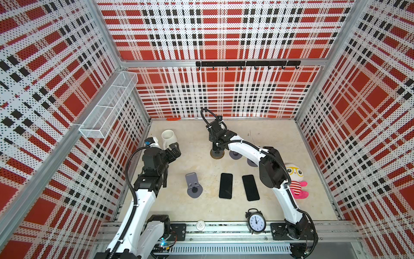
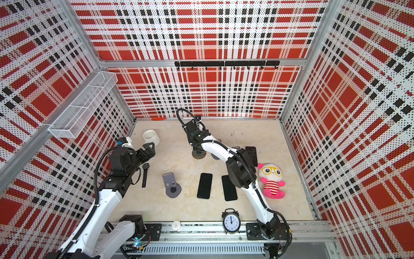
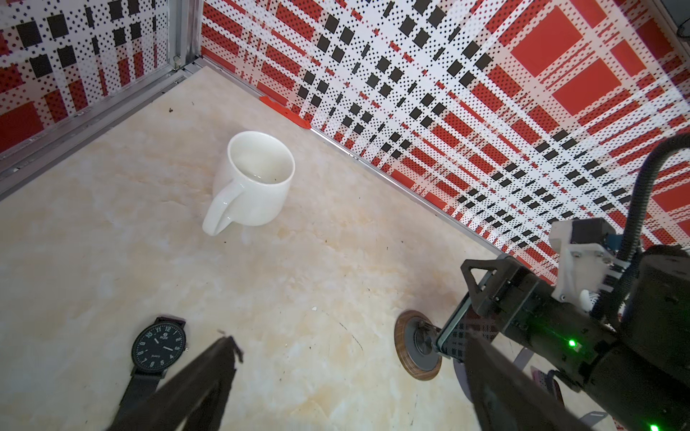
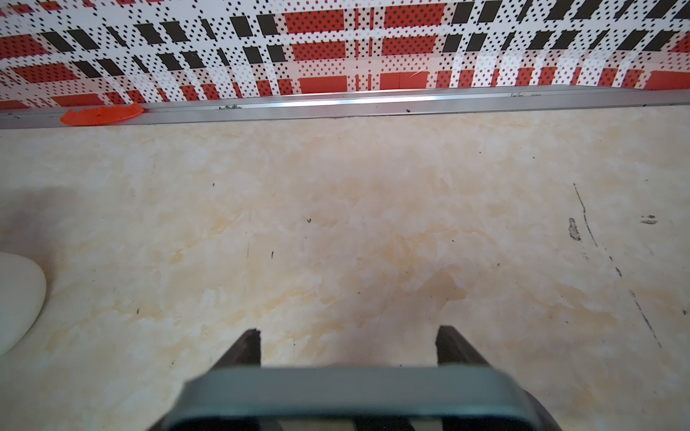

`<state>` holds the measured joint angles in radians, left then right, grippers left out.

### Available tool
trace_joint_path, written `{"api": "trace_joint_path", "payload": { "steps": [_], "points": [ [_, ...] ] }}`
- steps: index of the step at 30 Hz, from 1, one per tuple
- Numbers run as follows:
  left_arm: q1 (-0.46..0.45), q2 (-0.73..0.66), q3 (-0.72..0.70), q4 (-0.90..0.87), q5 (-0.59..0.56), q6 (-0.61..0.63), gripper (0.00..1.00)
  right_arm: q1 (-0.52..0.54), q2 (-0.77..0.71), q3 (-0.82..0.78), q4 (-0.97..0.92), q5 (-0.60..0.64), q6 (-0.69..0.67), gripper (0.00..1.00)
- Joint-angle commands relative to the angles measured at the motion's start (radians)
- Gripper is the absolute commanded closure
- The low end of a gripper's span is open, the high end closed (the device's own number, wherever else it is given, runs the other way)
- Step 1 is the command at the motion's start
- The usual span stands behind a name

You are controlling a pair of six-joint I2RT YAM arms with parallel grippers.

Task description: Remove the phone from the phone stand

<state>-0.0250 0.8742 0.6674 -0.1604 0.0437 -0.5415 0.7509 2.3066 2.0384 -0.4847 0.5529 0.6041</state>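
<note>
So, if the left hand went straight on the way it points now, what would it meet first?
Probably the beige marbled tabletop, in the gap between the white ceramic mug and the plaid back wall. The open left hand tilts downward, its line passing beside the mug, though depth is unclear.

Surface: you had a beige marbled tabletop (image 1: 201, 213), scuffed with dark marks toward the back right.
Back left: your white mug (image 3: 254, 186) sat near the corner.
Left side: a black wristwatch (image 3: 158, 345) lay flat, strap stretched out, frontward of the mug.
Middle back: a wood-rimmed round stand base (image 3: 418, 350) rested there, with a grey round base (image 1: 235, 155) just beside it and another grey base (image 1: 252, 162) further right, both partly hidden.
Middle front: you had an empty grey phone stand (image 1: 193, 185), then the left black phone (image 1: 225, 185) and the right black phone (image 1: 250, 188) lying flat, side by side, not touching.
Right side: a pink-and-white plush toy (image 2: 271, 179) sat near the wall.
Front edge: a black alarm clock (image 2: 231, 222) stood at the rim.
</note>
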Motion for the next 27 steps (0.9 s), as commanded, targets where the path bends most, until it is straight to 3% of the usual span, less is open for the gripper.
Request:
{"api": "trace_joint_path", "payload": {
  "steps": [1, 16, 27],
  "points": [
    [-0.006, -0.015, -0.013, 0.013, -0.006, 0.008, 0.02, 0.011, -0.090, -0.019, 0.046, 0.010, -0.028, 0.32],
    [-0.006, -0.046, -0.022, 0.012, -0.002, -0.029, 0.02, 0.012, -0.237, -0.158, 0.216, -0.007, -0.121, 0.32],
    [-0.033, -0.043, -0.094, 0.137, 0.098, -0.163, 0.02, 0.009, -0.566, -0.537, 0.458, -0.093, -0.266, 0.33]
  ]
}}
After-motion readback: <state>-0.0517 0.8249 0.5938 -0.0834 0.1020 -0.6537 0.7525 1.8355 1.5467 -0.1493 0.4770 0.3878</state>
